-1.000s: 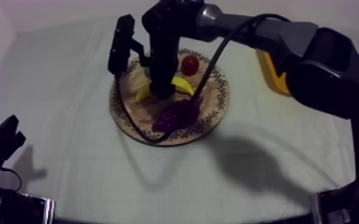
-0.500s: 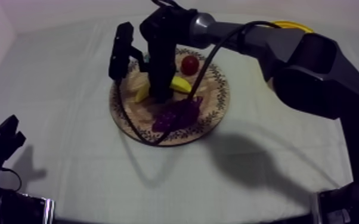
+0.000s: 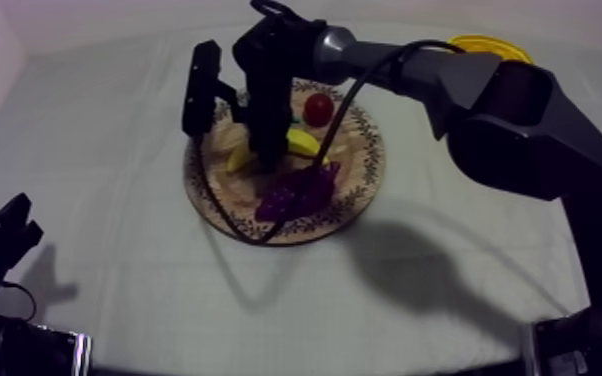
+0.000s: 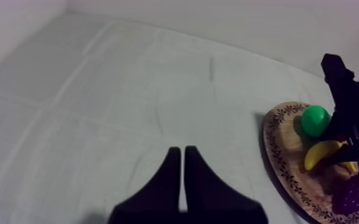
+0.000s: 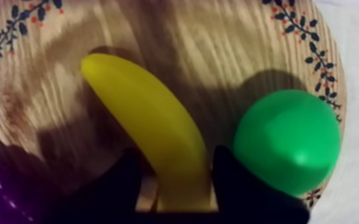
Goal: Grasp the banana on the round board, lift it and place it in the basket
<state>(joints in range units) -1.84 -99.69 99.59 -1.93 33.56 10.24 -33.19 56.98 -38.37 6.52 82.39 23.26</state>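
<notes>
Round wooden board [image 3: 362, 165] sits mid-counter, a little toward the far edge. The counter [image 3: 115, 200] is under a grey-white cloth.

On the board:
- banana [image 5: 152, 125], about the middle
- bunch of grapes [image 3: 295, 192], on the side toward the counter's near edge
- small red fruit [image 3: 317, 108], on the far side
- round green fruit [image 5: 286, 140], just beside the banana and apart from it

Right arm [image 3: 435, 75] comes in from the far right and points straight down over the board's middle. Right jaws are closing on the banana near one end, one black finger [image 5: 241, 184] on each side, and the rest of the banana curves away past the fingertips. The banana still rests on the wood. A dark shadow lies on the wood beside it.

Yellow basket [image 3: 490, 43] is at the far right corner, well apart from the board, with part of its rim showing behind the right arm.

Left arm [image 3: 0, 240] is low at the near left corner, well away from the board. Left jaws are together in a narrow wedge with nothing between them, over bare cloth.
</notes>
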